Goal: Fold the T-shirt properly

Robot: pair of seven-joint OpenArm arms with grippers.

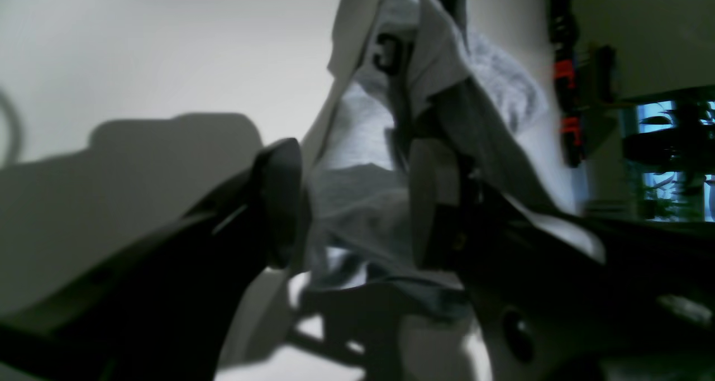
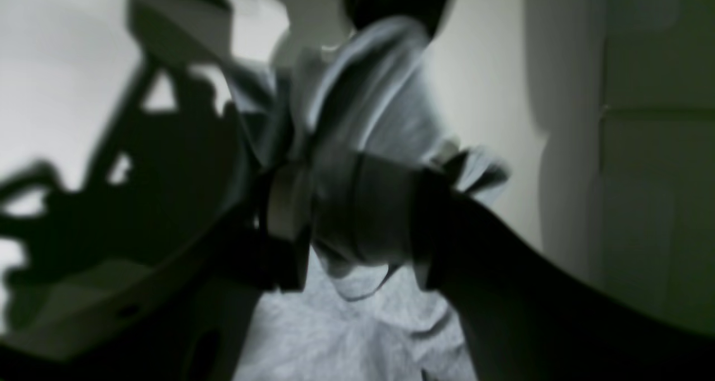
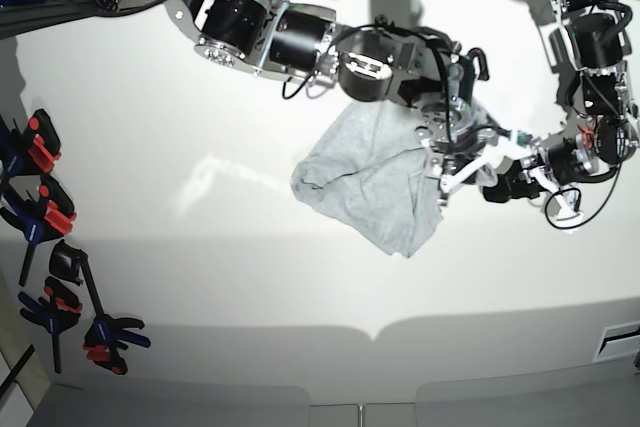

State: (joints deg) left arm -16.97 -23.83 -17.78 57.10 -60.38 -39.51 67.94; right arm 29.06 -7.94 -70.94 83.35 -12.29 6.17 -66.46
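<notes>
Grey heather cotton, the limp short-sleeved T-shirt [image 3: 375,182] lay rumpled on the white table [image 3: 200,277], light and floppy. Both my left gripper [image 1: 357,202] and right gripper [image 2: 357,219] stood part open and empty; I judged flat hem corners the better hold.

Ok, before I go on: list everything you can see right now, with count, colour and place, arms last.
T-shirt: one, light heather grey, lying rumpled on the middle of the table, held by neither gripper; a black printed letter shows in the left wrist view.
Table: one, white, under everything.
Clamps: several, black with orange and blue parts, along the table's left edge in the base view.
Left gripper: one, black, on the base view's right, part open, holding nothing.
Right gripper: one, black, on the base view's left arm, part open, holding nothing.
</notes>
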